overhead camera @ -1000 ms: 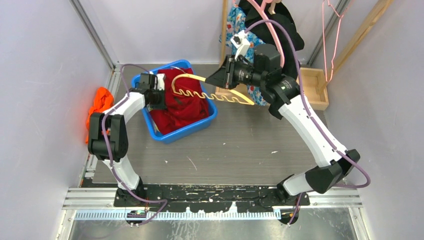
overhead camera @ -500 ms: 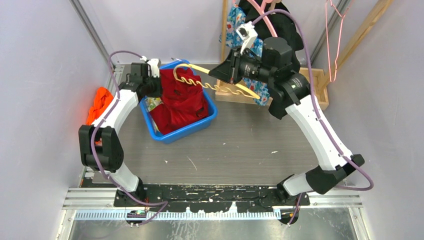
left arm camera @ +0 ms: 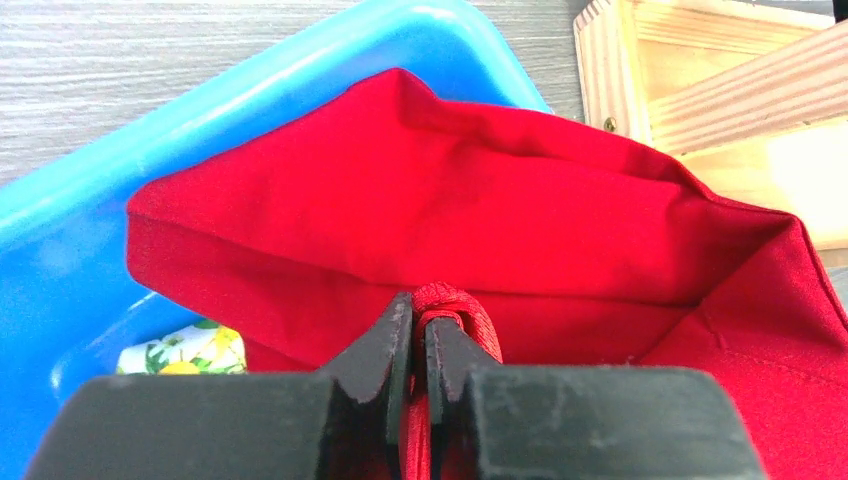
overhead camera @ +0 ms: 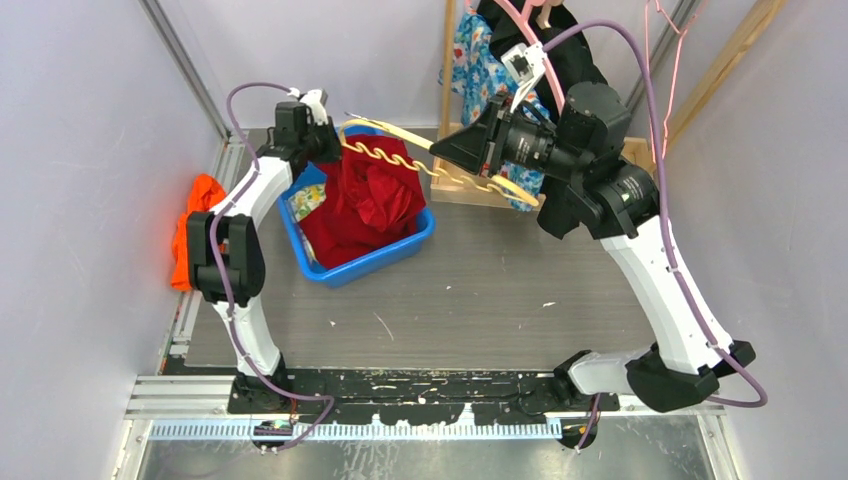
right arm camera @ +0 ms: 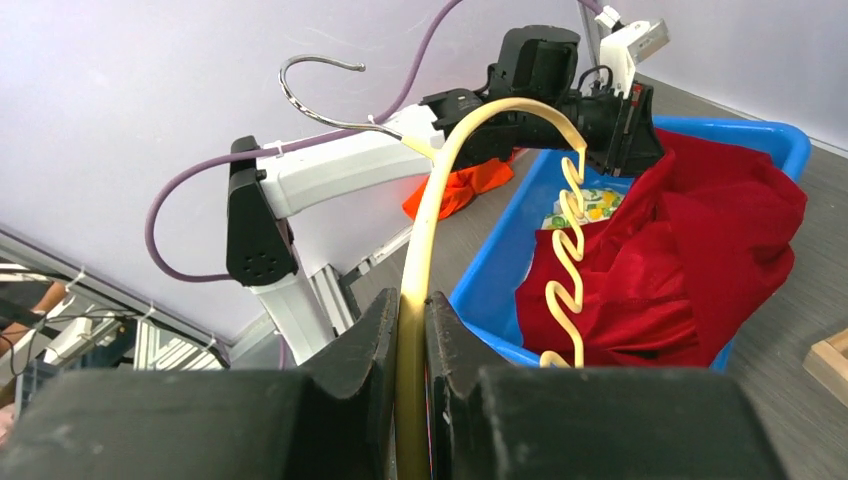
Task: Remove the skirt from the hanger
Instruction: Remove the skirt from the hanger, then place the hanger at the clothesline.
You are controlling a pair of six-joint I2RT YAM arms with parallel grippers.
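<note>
The step in hand looks like settling the freed skirt in the bin. In the upper left of the top view, the left claw (left arm camera: 422, 320) is pinched tight on a fold at the top edge of the red skirt (overhead camera: 372, 195), whose cloth hangs bunched into the blue bin (overhead camera: 385, 258). The right claw (right arm camera: 408, 320) is clamped on the yellow hanger (right arm camera: 415, 260), held aloft at upper centre. The hanger's far tip is clear of the cloth. Next, the skirt probably needs to be lowered.

One red skirt (overhead camera: 375, 190), one yellow hanger (overhead camera: 395, 160), one blue bin (overhead camera: 395, 252), one orange cloth (overhead camera: 195, 215).
</note>
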